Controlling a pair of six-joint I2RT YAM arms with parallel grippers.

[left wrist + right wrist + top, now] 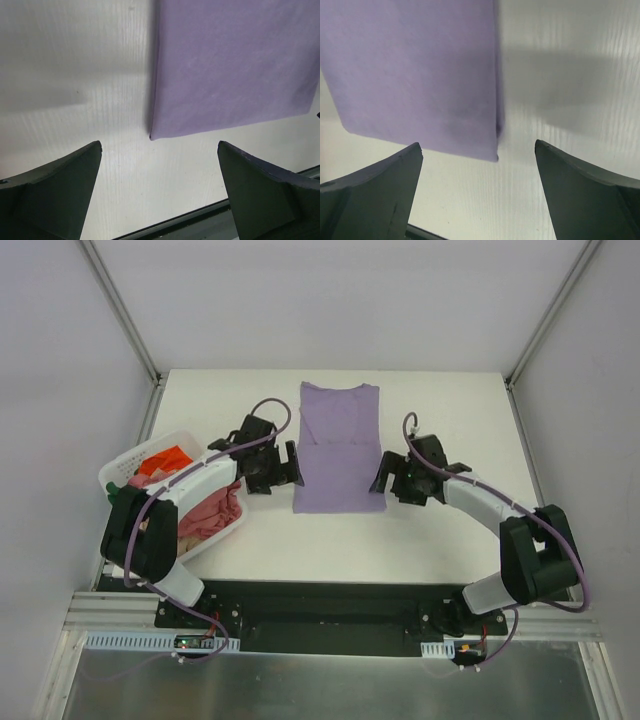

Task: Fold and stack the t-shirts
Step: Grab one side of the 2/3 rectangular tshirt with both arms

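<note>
There are two hands, and both are wide open and hold nothing. The left hand (288, 466) is just beside the left edge of the purple t-shirt (338, 445). The right hand (384, 476) is just beside its right edge. Each wrist view shows a near corner of the shirt between the spread fingers. There is one purple t-shirt, and it lies flat in the middle of the white tabletop (450, 410), folded into a long shape. One white basket (120, 471) sits at the left side. In it I can see an orange-red t-shirt (160, 462) and a pink t-shirt (205, 515), bunched up.
</note>
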